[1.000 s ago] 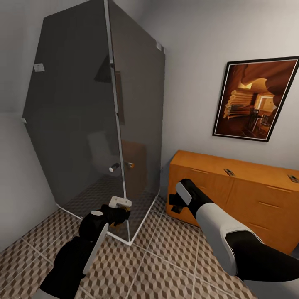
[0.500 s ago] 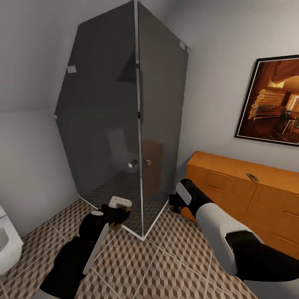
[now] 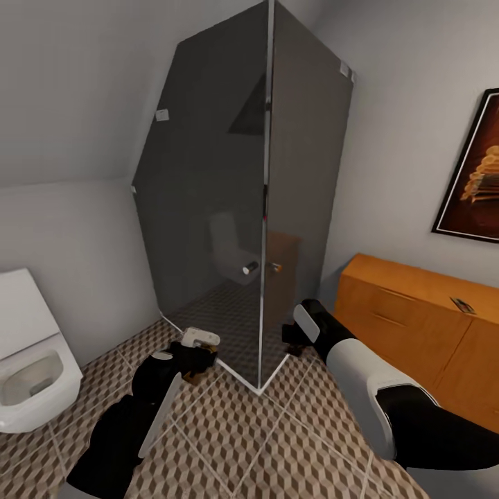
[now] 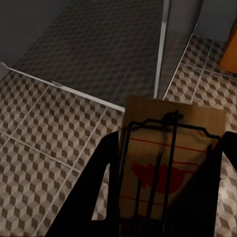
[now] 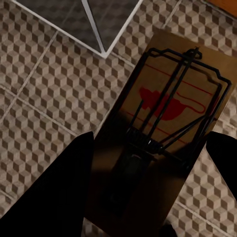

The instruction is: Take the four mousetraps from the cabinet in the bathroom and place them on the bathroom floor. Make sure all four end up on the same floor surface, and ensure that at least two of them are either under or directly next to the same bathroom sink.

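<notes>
A: Item 1, edges + open room?

B: From my head cam: dark glass shower enclosure (image 3: 256,201) fills ctr frame, its near corner post meeting the bathroom floor (image 3: 291,450) just above bottom ctr. Open tile runs across the lower frame, btwn white toilet (image 3: 28,367) at left edge and cabinet (image 3: 416,326) at right. Picture frame (image 3: 475,180) on wall, upper right.

A: Item 2, surface/room?

B: Floor: square tiles, brown/beige/cream cube print, pale grout. Walls plain grey. Cabinet orange-brown, low, drawer fronts; one mousetrap on cabinet top (image 3: 462,303), small, right of frame.

A: Item 3, task things in hand?

B: Left gripper (image 4: 163,197) is clamped on a mousetrap (image 4: 170,168): tan board, dark wire frame, red mark, dark fingers either side of it, lower ctr of left wrist cam, held above tiles near the shower's base rail. Right gripper (image 5: 143,197) is gripping a second mousetrap (image 5: 163,128): same tan board, black wire, red blot, ctr of right wrist cam, over tiles w/ the shower corner at top. In head cam I see both arms lower frame, apart.
</notes>
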Robot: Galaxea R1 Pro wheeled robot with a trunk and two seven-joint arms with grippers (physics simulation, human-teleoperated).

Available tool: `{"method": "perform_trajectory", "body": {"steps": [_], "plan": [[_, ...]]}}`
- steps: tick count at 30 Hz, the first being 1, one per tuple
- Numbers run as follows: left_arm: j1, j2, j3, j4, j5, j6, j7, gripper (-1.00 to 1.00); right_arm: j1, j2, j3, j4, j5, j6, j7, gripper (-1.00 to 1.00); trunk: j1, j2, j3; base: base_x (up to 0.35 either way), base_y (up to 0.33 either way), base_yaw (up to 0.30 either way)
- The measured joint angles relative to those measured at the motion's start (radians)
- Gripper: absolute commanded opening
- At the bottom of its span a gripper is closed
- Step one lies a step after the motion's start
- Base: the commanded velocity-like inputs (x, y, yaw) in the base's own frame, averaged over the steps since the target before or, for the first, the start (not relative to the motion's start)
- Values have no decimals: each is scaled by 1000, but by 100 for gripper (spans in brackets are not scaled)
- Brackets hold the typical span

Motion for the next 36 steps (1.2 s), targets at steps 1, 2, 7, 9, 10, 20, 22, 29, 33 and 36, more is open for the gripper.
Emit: {"method": "perform_trajectory", "body": {"steps": [1,2,7,9,10,20,22,29,33,36], "plan": [[0,0,0,0,0,0,0,-100,0,0,0,0,0,0,0,-100,0,0,-1,-4,0,240],[0,0,0,0,0,0,0,-100,0,0,0,0,0,0,0,-100,0,0,-2,-3,0,225],[-1,0,0,1,-1,-1,1,-100,1,0,0,0,0,-1,0,-100,0,0,-6,-1,0,136],[-1,0,0,1,-1,-1,1,-100,1,0,0,0,0,-2,0,-100,0,0,-6,0,0,47],[-1,0,0,1,-1,-1,1,-100,1,0,1,0,0,-5,0,-100,0,0,-6,0,0,29],[-1,0,0,1,-1,-1,1,-100,8,1,35,0,1,-11,0,-100,0,0,-7,0,0,8],[-1,0,0,1,-1,-2,1,-100,9,1,39,0,0,-11,0,-100,0,0,-7,0,0,1],[0,0,0,2,0,-5,0,-100,36,-1,46,1,-1,-26,0,-100,0,0,-7,0,0,0],[0,1,-1,42,0,-29,-1,-100,83,-3,46,4,-5,-87,-1,-100,0,0,-7,0,0,0],[0,1,-1,174,-2,-84,-1,-100,148,-2,46,6,-8,-128,-2,-100,0,0,-7,0,0,0]]}}
